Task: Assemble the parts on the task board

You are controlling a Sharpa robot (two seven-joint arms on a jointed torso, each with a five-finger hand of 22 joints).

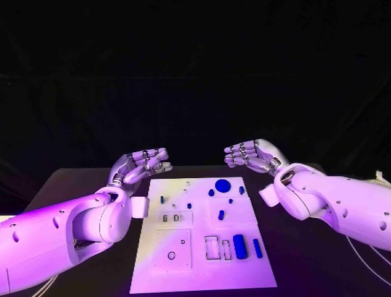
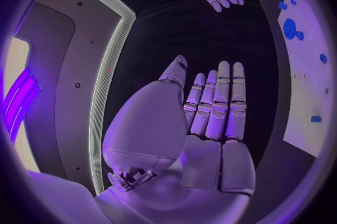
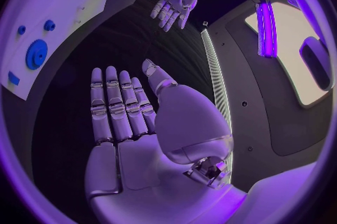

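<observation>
Hands, my left (image 1: 142,164) and right (image 1: 253,154), hovered released at the task board's (image 1: 195,272) twelve o'clock; I judged no part grasped yet, reaching next.

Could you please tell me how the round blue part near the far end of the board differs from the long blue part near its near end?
The round blue part is a disc shape, while the long blue part is an elongated bar with rounded ends. The round part lies at the far end of the task board, between the two hands; the long part lies at the near right. Both are blue, on the board, untouched.
</observation>
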